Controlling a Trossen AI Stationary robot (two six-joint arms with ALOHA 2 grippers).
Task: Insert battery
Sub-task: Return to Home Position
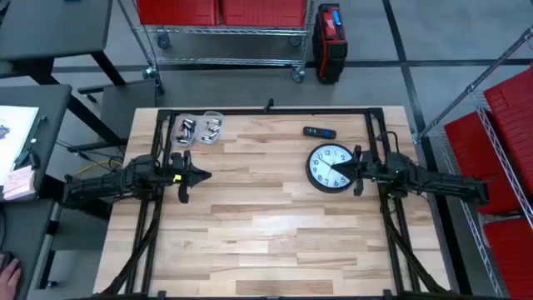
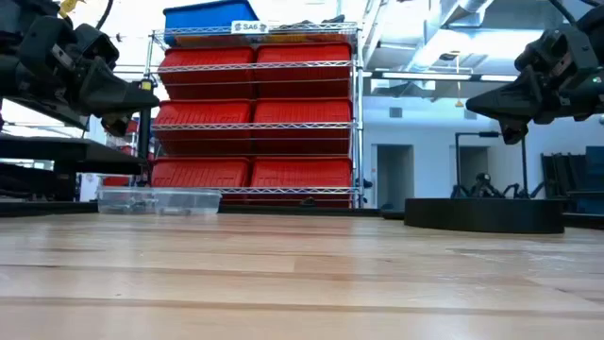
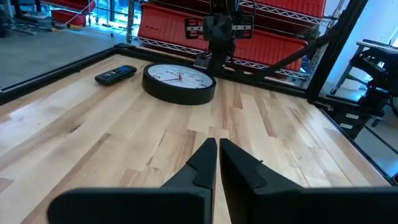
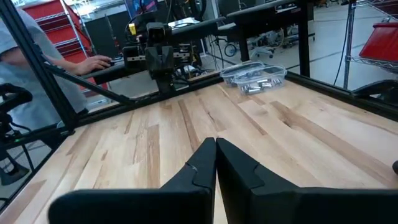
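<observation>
A black-rimmed wall clock [image 1: 331,167] lies face up on the wooden table at the right. A black remote [image 1: 319,132] lies beyond it near the far edge. Two clear plastic tubs [image 1: 198,127] holding batteries stand at the far left. My left gripper [image 1: 206,176] hovers shut above the table's left side, pointing right. My right gripper [image 1: 341,169] hovers shut over the clock's right part, pointing left. In the low view both grippers hang well above the tabletop. Neither holds anything.
A black frame [image 1: 266,112] runs around the table's edges. The wide middle and near part of the wooden tabletop [image 1: 266,242] holds no objects. A person [image 4: 25,68] sits beyond the table's left side; a hand [image 1: 7,273] shows at the near left.
</observation>
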